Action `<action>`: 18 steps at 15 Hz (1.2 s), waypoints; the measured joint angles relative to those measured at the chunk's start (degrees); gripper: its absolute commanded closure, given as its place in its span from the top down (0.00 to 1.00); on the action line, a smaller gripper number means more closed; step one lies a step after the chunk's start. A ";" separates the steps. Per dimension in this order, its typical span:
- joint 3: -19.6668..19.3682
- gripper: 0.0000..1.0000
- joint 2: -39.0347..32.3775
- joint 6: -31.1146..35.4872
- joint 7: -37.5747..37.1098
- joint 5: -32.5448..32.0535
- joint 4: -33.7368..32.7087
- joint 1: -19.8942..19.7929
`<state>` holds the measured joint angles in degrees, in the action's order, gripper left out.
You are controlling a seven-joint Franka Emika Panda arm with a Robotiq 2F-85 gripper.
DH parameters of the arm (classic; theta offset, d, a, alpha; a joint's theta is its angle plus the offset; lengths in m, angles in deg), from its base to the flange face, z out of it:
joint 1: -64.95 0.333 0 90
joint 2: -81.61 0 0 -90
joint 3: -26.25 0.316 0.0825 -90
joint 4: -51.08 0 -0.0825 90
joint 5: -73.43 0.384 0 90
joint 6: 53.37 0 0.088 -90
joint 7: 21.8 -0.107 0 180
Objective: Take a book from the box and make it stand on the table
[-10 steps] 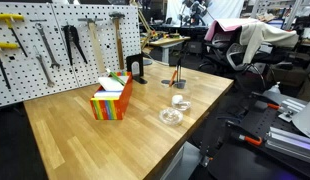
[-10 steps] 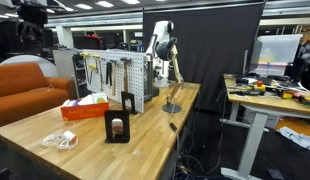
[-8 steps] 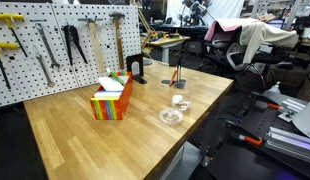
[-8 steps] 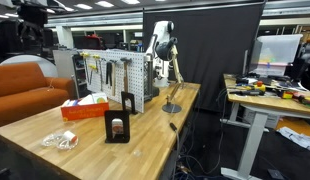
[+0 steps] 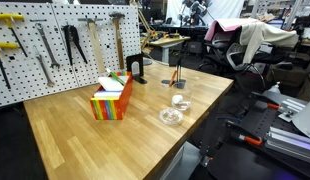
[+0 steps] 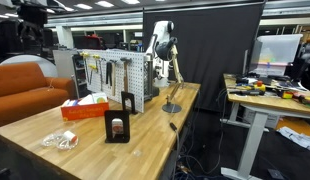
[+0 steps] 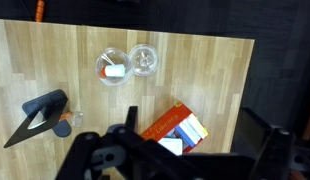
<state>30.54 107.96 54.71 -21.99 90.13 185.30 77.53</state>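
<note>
Zero change, box (image 5: 112, 100) unmoved on table (image 5: 90, 145), pincer (image 7: 180, 162) high above.

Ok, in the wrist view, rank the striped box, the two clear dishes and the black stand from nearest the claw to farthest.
1. Box, right under the claw, lower middle.
2. Empty clear dish and clear dish holding a white piece, up-left; too close to call.
3. Black stand, far left.
</note>
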 measured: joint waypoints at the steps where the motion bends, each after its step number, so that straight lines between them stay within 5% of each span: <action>1: 0.04 1.00 -0.05 -0.01 -0.01 0.00 0.06 0.00; 11: 0.18 1.00 -8.76 2.05 -0.03 0.21 1.05 -0.06; 18: 0.30 1.00 -7.93 1.94 -0.03 0.21 1.04 -0.09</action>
<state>30.85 100.03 56.66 -22.03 90.33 186.33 77.44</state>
